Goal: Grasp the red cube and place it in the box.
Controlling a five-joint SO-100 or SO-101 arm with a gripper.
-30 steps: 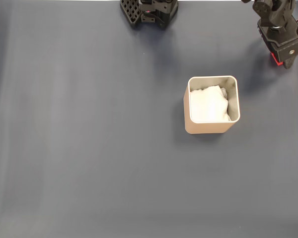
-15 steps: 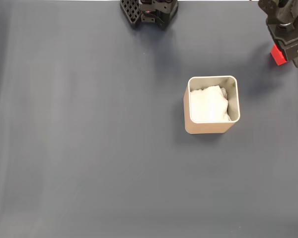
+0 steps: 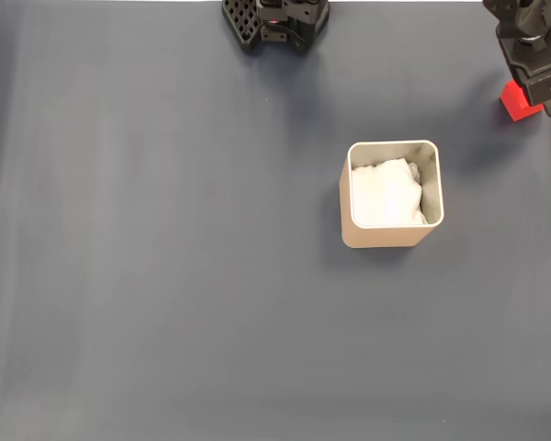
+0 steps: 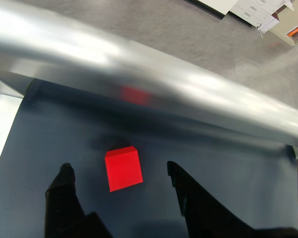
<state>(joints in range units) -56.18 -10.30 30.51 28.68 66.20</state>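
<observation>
red cube point(image 4: 123, 168) on mat between spread fingers point(image 4: 64, 179), untouched; box point(image 3: 391, 237) well apart.

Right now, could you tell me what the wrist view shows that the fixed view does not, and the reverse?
The wrist view alone shows the gripper open, its dark fingers either side of the cube with gaps, all on the mat just short of a shiny metal rail that reflects a red blur.

The fixed view alone shows the box with white padding, below and left of the cube and well apart from it, plus a second gripper at the top edge.

Both show the cube resting on the dark mat, with the gripper over it.
</observation>
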